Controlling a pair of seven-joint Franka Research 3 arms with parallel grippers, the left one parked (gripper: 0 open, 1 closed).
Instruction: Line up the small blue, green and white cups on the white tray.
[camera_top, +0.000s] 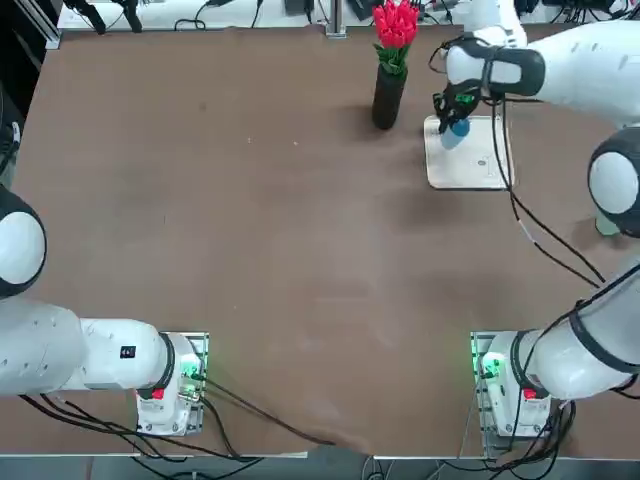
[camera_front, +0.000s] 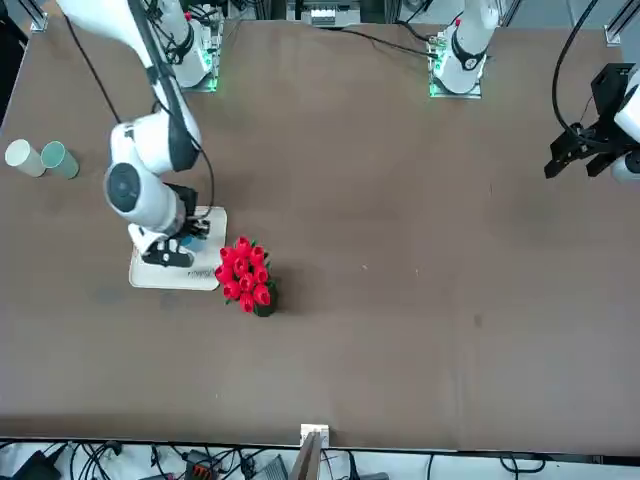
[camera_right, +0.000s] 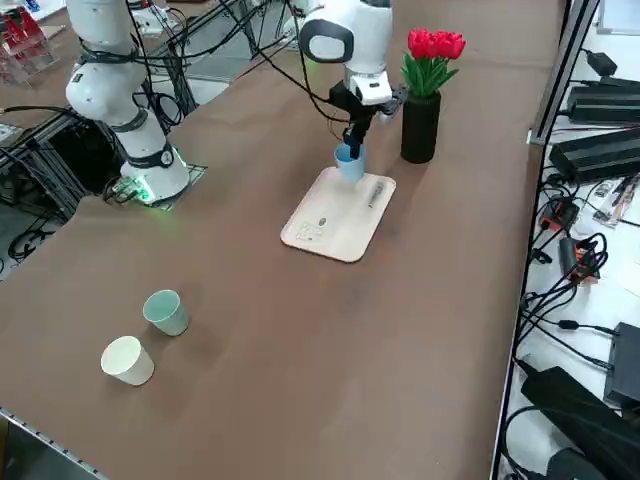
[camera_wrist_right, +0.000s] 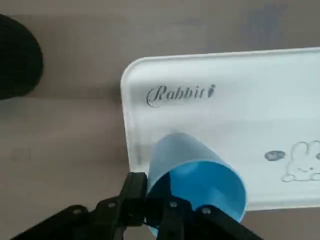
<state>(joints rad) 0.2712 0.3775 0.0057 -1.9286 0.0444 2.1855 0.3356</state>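
Right side view: the right arm (camera_right: 345, 40) reaches across the worktop (camera_right: 270, 350), its wrist bent down above the far end of the white tray (camera_right: 335, 220). The right gripper (camera_wrist_right: 145, 200) is closed on the wall of the tilted light blue cup (camera_wrist_right: 190, 165). The teal-green cup (camera_right: 166, 312) and off-white cup (camera_right: 127, 360) sit in the lower left of the view.

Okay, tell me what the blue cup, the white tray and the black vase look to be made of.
The blue cup: probably smooth plastic, satin outside, judging by its even colour and soft highlights. The white tray: likely hard plastic with a slight sheen, its rim moulded in one with the base, though coated metal is possible. The black vase: dark and matte, perhaps ceramic or plastic; I can't tell which.
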